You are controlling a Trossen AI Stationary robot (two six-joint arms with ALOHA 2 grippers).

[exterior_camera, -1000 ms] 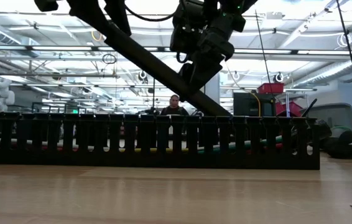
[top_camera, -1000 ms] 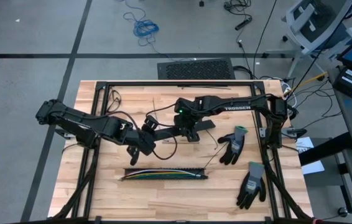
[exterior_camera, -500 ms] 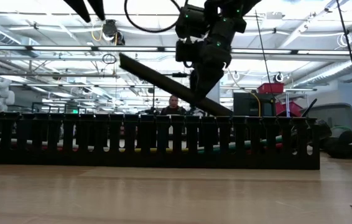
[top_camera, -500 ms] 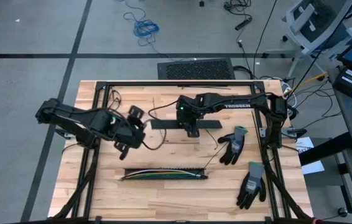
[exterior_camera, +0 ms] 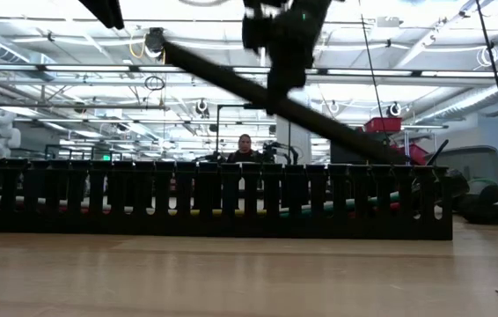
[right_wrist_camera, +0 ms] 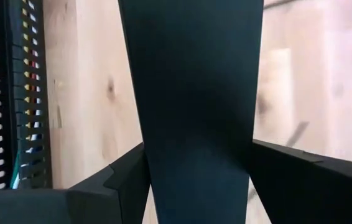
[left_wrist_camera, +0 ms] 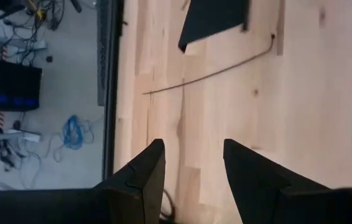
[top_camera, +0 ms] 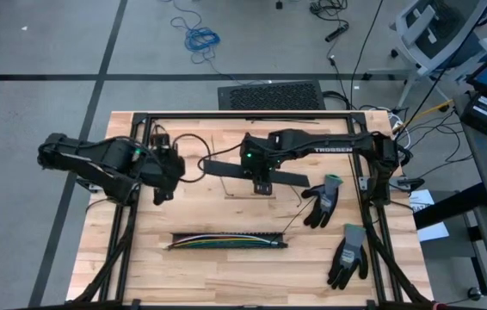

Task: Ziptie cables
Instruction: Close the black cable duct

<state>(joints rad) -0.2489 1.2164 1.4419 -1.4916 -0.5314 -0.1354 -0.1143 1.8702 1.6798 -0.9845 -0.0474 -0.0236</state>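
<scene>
Two arms share the table, and only one has anything in its grasp. The right gripper (top_camera: 261,177) hangs over the middle of the table with its fingers closed across a long flat black cover strip (top_camera: 252,172), gripped near the strip's middle; in the right wrist view the cover strip (right_wrist_camera: 194,106) fills the space between the two fingers, and in the low view it hangs clear of the table, tilted, one end higher than the other. The left gripper (top_camera: 162,176) sits toward the left side of the table, fingers parted and holding nothing, with bare wood and a thin dark strand (left_wrist_camera: 213,73) showing beyond its fingertips (left_wrist_camera: 151,155). The cables (top_camera: 226,242) lie along the black slotted strip (top_camera: 226,244) near the front edge of the table, their long axis running left to right; from the low view they show as coloured lines behind the strip's teeth. From the right gripper the cables lie toward the front edge and slightly to the left, well apart from it, and the held cover runs nearly parallel to them, only a little skewed. The right arm looks slightly nearer the bundle than the left, so I judge the coming move to be lowering forward toward the slotted strip. Two gloves (top_camera: 323,200) lie to the right, out of the way.
</scene>
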